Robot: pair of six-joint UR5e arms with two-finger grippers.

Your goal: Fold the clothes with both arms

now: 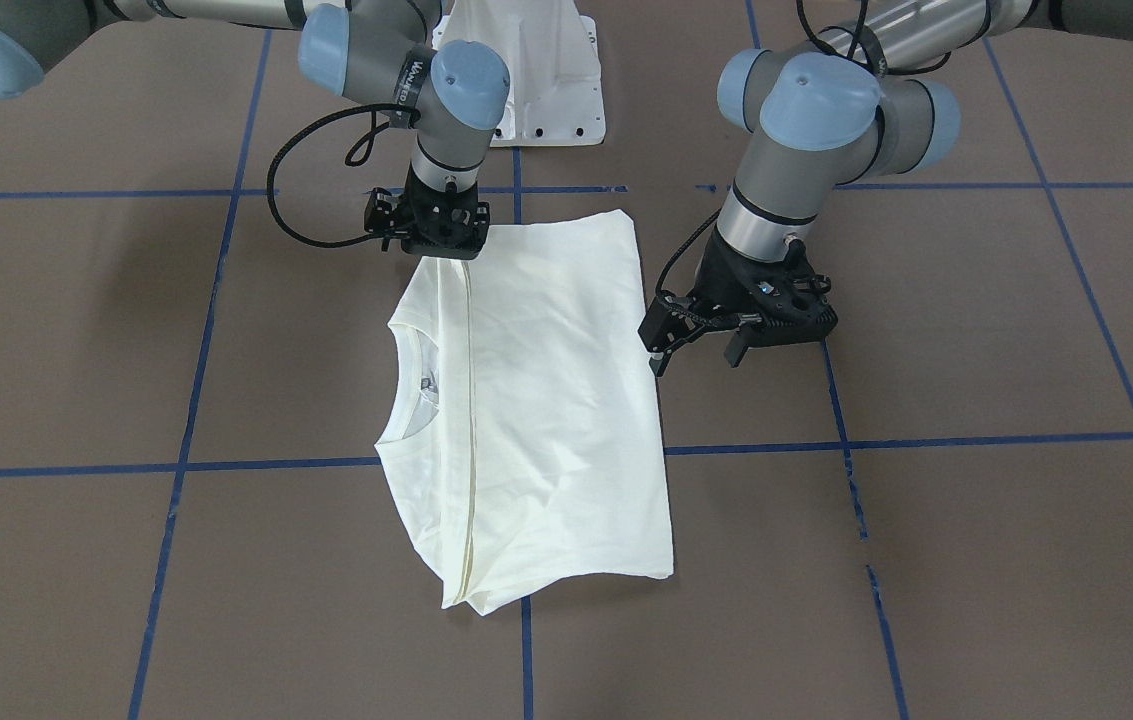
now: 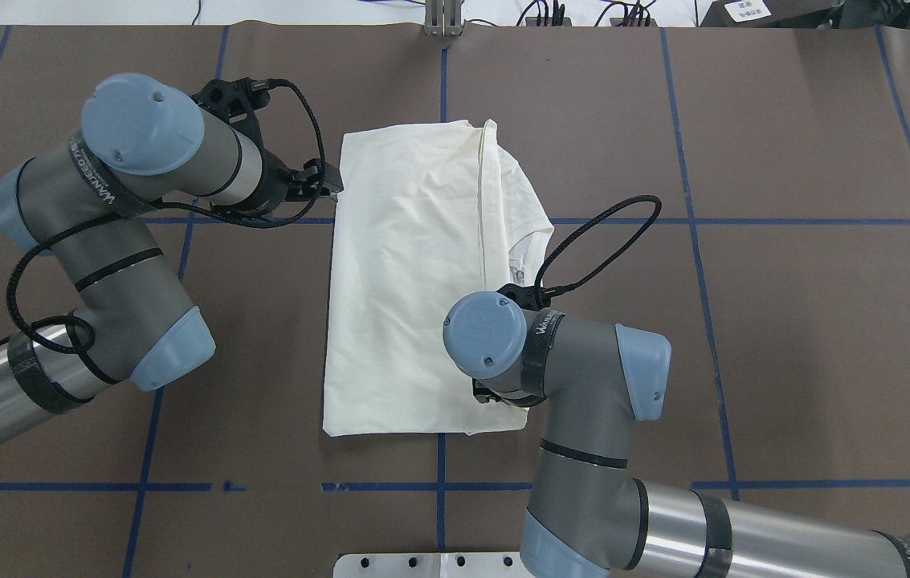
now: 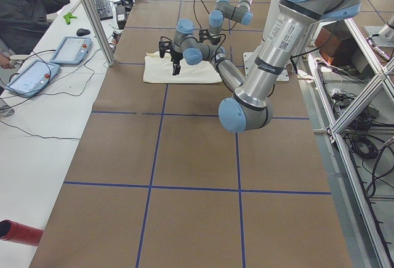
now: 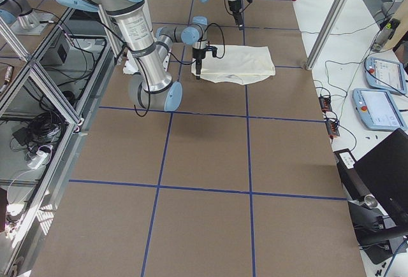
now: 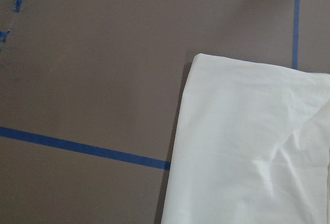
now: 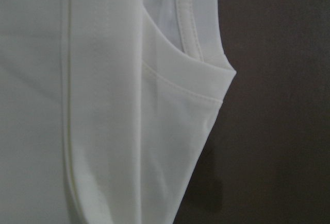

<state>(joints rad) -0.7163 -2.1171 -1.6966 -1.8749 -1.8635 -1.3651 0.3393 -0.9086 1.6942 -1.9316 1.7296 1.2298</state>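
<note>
Shirt (image 1: 546, 400) folded on the surface (image 1: 976, 560).
I see left tool (image 1: 696, 353) spread apart beside it; right tool (image 1: 438, 250) at 1 corner, can't tell.

Six cams, one table (image 2: 784, 321)
Front cam faces the robot (image 1: 541, 90), overhead looks down from behind, side cams far off at each end; wrist cams hug the shirt (image 1: 546, 400), seen in all six.

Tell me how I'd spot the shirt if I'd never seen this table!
Find the big brown table crossed by blue tape lines. In its middle lies the folded shirt. It's the only soft, cream-coloured thing there, with a round neck opening on one side.
</note>
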